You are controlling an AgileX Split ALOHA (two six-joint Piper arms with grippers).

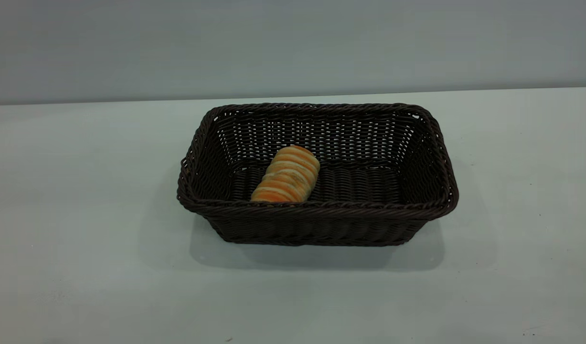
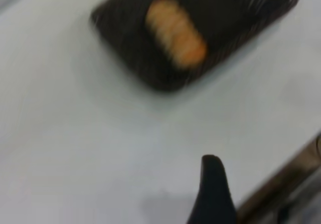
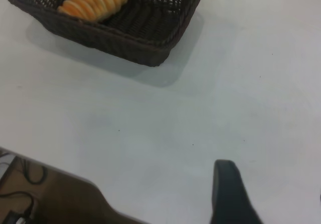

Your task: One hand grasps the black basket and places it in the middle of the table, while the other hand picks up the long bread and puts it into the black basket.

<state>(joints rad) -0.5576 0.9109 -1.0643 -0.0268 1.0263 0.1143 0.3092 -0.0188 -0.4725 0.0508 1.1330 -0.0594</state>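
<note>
The black basket (image 1: 316,210) stands in the middle of the table (image 1: 82,267). The long bread (image 1: 287,174) lies inside it on the left part of its floor, slanted. Neither arm shows in the exterior view. In the left wrist view, which is blurred, the basket (image 2: 130,48) with the bread (image 2: 175,32) is far from my left gripper (image 2: 266,184); one dark finger (image 2: 213,189) shows, with nothing beside it. In the right wrist view the basket (image 3: 150,43) and bread (image 3: 95,0) are far from my right gripper (image 3: 273,184), which is open and empty over bare table.
The table's near edge shows in both wrist views, with brown floor (image 3: 45,194) and cables beyond it. A plain grey wall (image 1: 293,43) stands behind the table.
</note>
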